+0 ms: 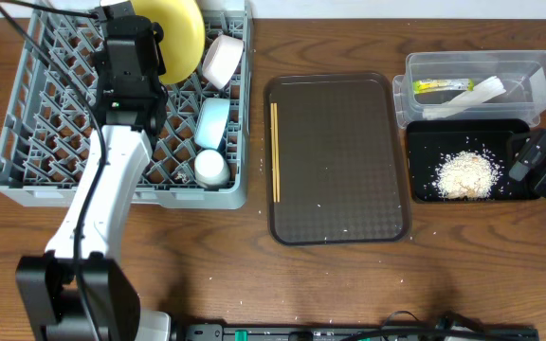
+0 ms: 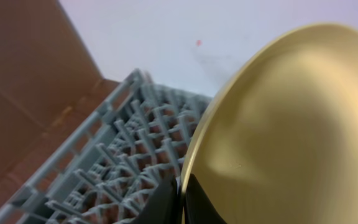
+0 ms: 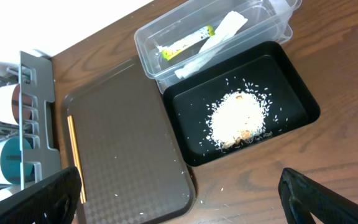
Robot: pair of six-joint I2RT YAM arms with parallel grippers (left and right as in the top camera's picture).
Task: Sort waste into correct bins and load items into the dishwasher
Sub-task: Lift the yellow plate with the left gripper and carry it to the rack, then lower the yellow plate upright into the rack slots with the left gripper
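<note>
My left gripper (image 2: pixel 182 200) is shut on the rim of the yellow plate (image 2: pixel 291 137), which is held up above the back of the grey dish rack (image 1: pixel 27 142). A white bowl (image 1: pixel 223 59), a light blue bowl (image 1: pixel 212 123) and a small white cup (image 1: pixel 210 168) sit along the rack's right side. Two chopsticks (image 1: pixel 275 152) lie on the brown tray (image 1: pixel 339 161). The clear tub (image 3: pixel 148 37) holds the wrapper (image 3: pixel 185 43) and paper strip (image 3: pixel 219 34). Rice (image 3: pixel 238 118) is heaped in the black tray (image 3: pixel 291 74). My right gripper (image 3: pixel 179 205) hangs open above the table, empty.
The right arm (image 1: pixel 543 166) sits at the table's right edge beside the black tray. Stray rice grains dot the brown tray and the wood near it. A white wall rises behind the rack.
</note>
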